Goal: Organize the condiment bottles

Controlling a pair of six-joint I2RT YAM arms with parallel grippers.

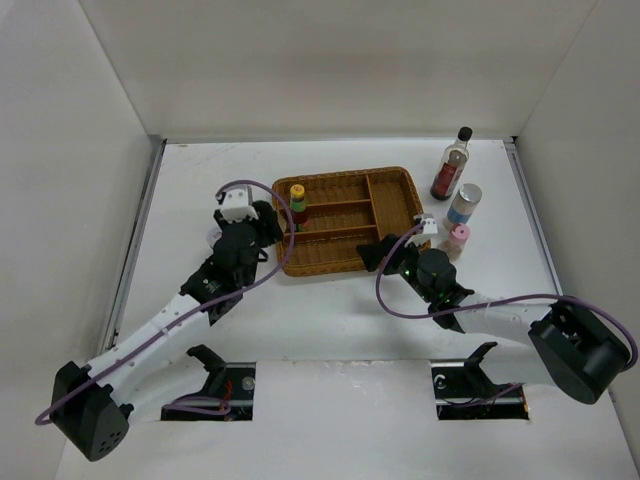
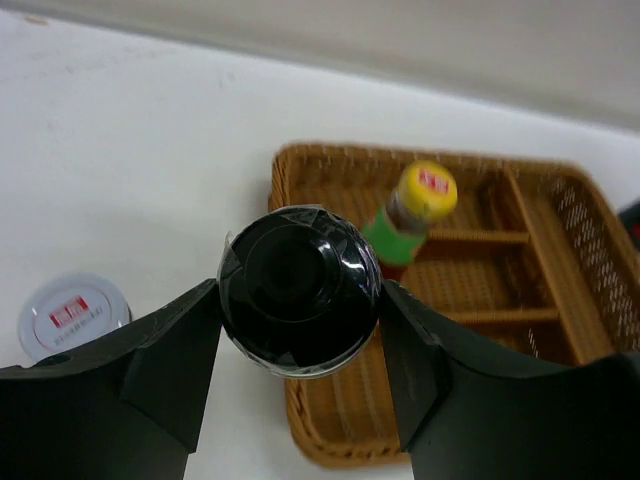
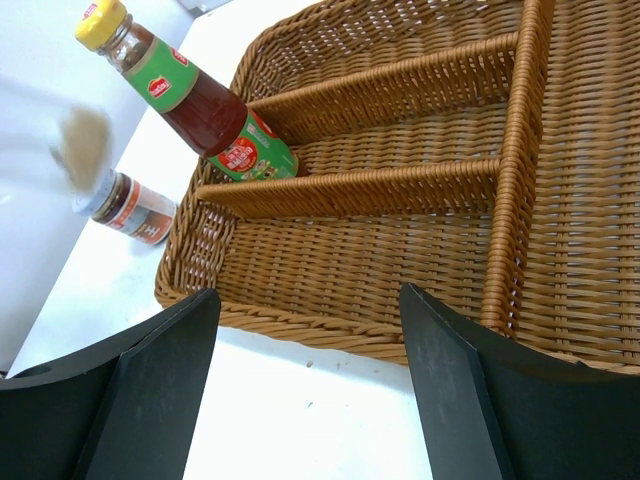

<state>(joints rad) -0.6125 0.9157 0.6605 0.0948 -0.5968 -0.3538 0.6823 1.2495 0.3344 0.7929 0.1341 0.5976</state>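
My left gripper (image 2: 298,305) is shut on a small clear bottle with a black cap (image 2: 297,280), held over the left rim of the brown wicker tray (image 2: 565,300). In the top view this gripper (image 1: 272,228) is at the tray's left edge (image 1: 395,178). A yellow-cap red-green bottle (image 1: 298,203) stands in the tray's left compartment and also shows in the right wrist view (image 3: 200,105). My right gripper (image 3: 310,385) is open and empty just in front of the tray's front rim (image 1: 388,250). A tall dark black-capped bottle (image 1: 452,165), a silver-capped blue-label jar (image 1: 464,205) and a pink-capped shaker (image 1: 458,240) stand right of the tray.
A small white-capped jar (image 2: 72,315) stands on the table left of the tray; it also shows in the right wrist view (image 3: 130,205). White walls enclose the table on three sides. Purple cables loop from both arms.
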